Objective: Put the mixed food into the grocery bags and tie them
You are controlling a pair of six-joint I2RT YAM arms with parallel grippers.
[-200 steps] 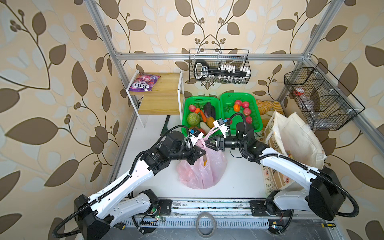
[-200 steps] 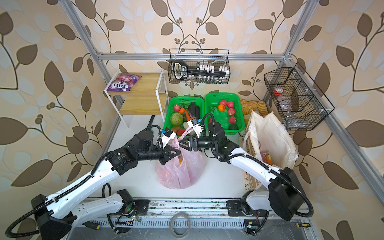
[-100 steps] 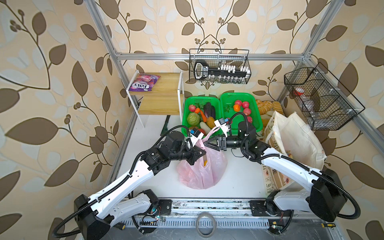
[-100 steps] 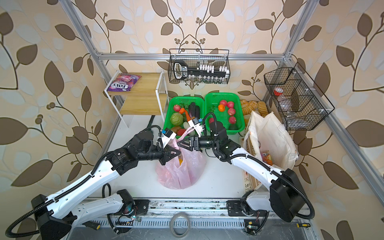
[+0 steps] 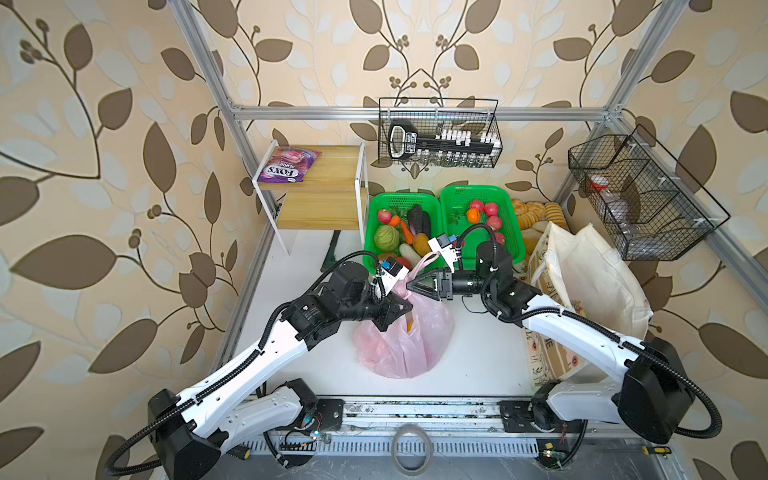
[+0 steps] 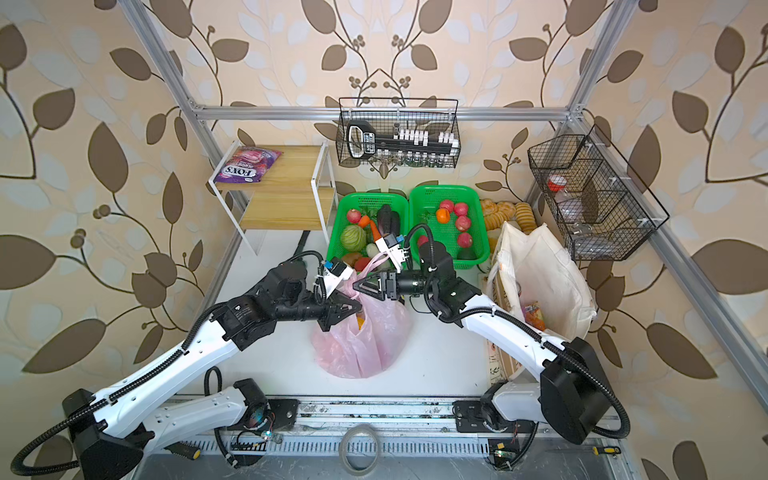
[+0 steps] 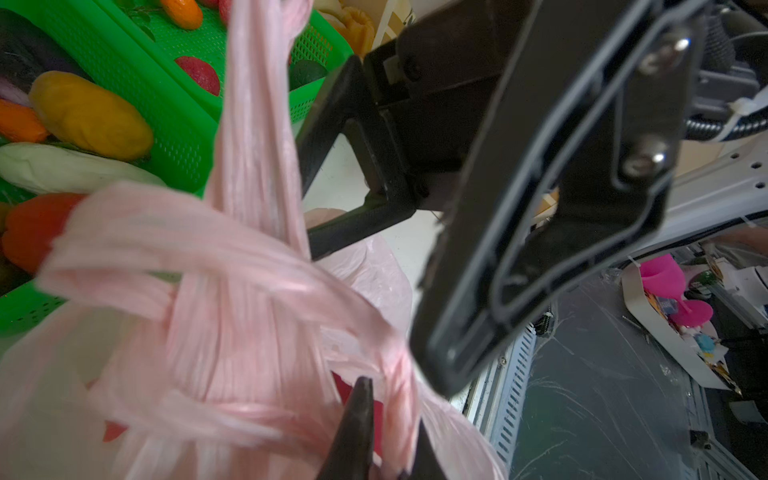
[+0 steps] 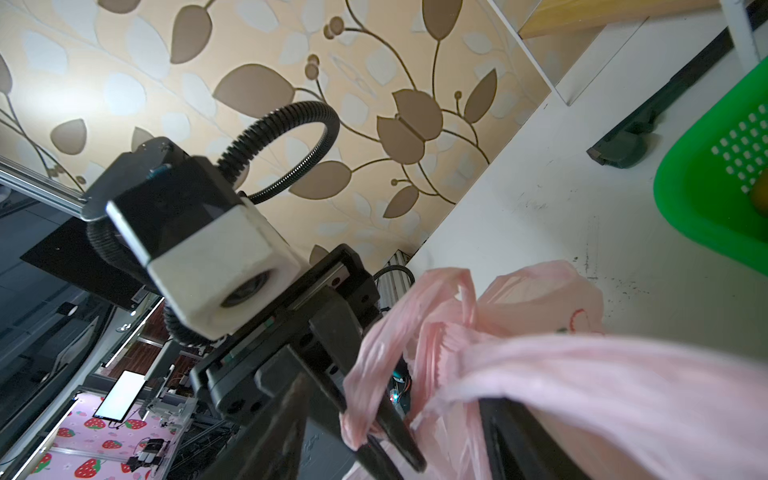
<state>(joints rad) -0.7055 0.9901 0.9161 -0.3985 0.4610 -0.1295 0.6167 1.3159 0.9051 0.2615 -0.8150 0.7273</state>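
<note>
A thin, crinkled pink plastic bag (image 5: 399, 345) sat bulging on the white surface (image 5: 478, 357), between the two arms and in front of the green mesh baskets (image 5: 490, 195). The left claw (image 5: 405, 308) was clamped on the bag's gathered, ribbed handles (image 7: 249, 291). The right claw (image 5: 411, 286) stood apart, with one strand draped across a finger. A cream canvas tote (image 5: 598, 282) slumped nearby.

Both top views are bright and evenly lit, with only faint, soft shadows on the white tabletop (image 5: 478, 357). The straight frame bars (image 5: 415, 111) splay outward toward the edges of the picture. In the right wrist view one handle of the pink bag (image 7: 232, 299) sits too close to the lens and is blurred, while the background is fairly sharp.
</note>
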